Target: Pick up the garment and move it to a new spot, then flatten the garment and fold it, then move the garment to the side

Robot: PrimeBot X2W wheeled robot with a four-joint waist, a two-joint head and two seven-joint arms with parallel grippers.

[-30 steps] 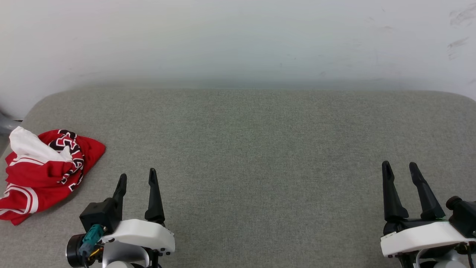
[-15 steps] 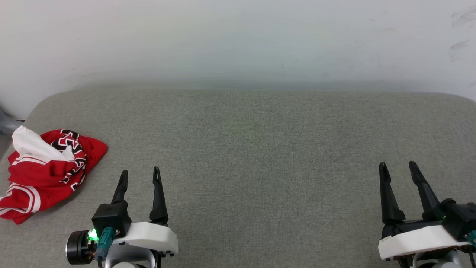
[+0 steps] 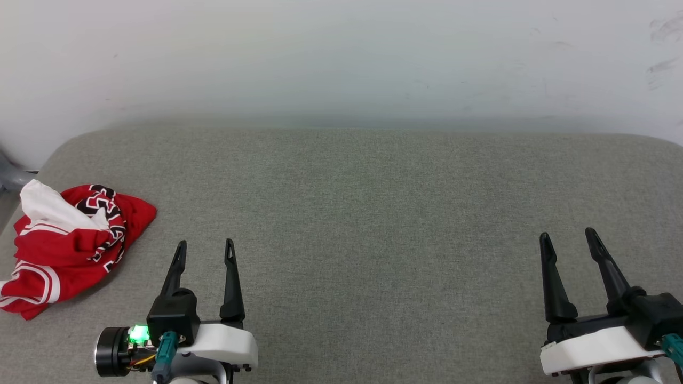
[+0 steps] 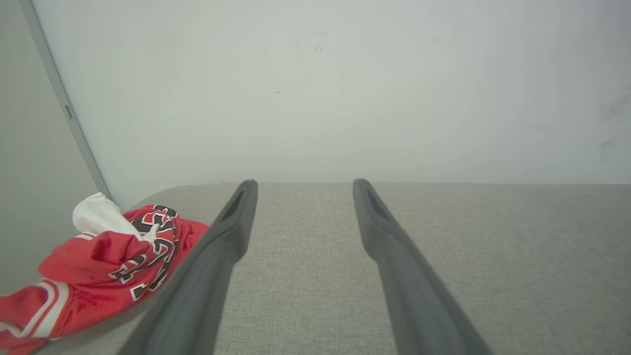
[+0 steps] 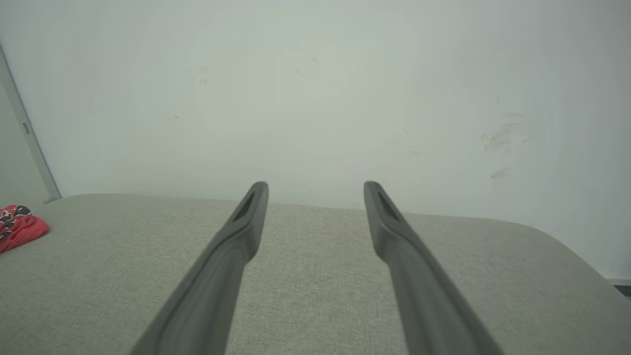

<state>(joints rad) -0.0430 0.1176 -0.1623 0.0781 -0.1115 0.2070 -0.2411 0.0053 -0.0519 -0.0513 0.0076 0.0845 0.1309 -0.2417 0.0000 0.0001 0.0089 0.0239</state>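
The garment [image 3: 69,245], a red jersey with a white sleeve and black white-outlined lettering, lies crumpled in a heap at the far left of the grey padded surface [image 3: 363,213]. In the left wrist view the garment [image 4: 98,266] sits left of my fingers. It also appears small at the left edge of the right wrist view [image 5: 19,227]. My left gripper [image 3: 206,244] stands open and empty, to the right of the heap and apart from it. Far across at the lower right, my right gripper [image 3: 566,233] is open with nothing between its fingers.
A pale wall [image 3: 341,58] rises directly behind the padded surface. The surface has rounded back corners. A grey metal post [image 4: 64,108] runs up beside the wall at the left, past the garment.
The left wrist has rolled, its camera block and a green light swinging toward the middle. Both grippers have shifted slightly; the garment's small shift matches the camera's.
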